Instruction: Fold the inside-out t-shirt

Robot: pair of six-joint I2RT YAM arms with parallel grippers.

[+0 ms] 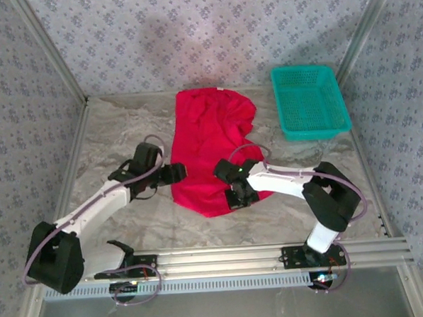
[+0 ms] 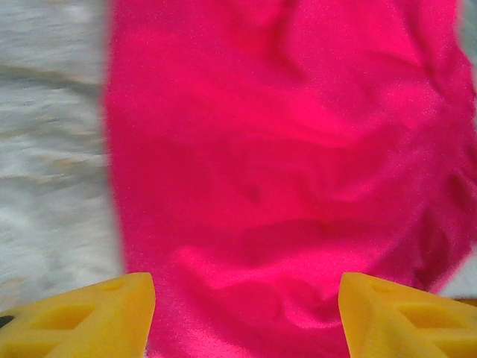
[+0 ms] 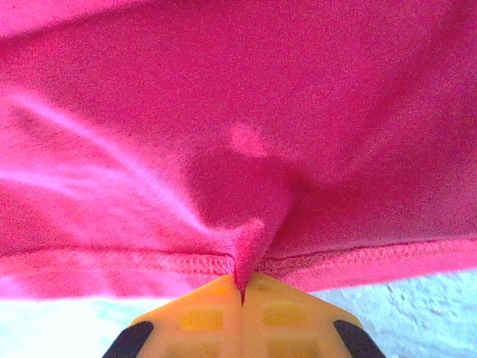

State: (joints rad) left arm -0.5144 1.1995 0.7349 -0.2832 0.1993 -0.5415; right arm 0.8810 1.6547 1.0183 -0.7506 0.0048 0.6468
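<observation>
Crimson t-shirt point(image 1: 211, 148) crumpled; right end effector point(image 3: 242, 287) pinches its hem point(image 3: 186, 262), left end effector point(image 2: 246, 287) gapes.

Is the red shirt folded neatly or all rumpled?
Rumpled, not folded. The bright red cloth t-shirt lies bunched on the table with wavy creases and uneven edges; the right gripper pinches its stitched hem.

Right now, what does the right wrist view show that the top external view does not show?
Right wrist view: seen close up, the right tool is shut on the stitched hem of the t-shirt, and a small fold is pinched between its yellow fingers.
Top external view: the whole t-shirt lies crumpled on the table, the teal basket stands at the far right, and the left tool is at the t-shirt's left edge.
Both: the red cloth and the pale table surface.
</observation>
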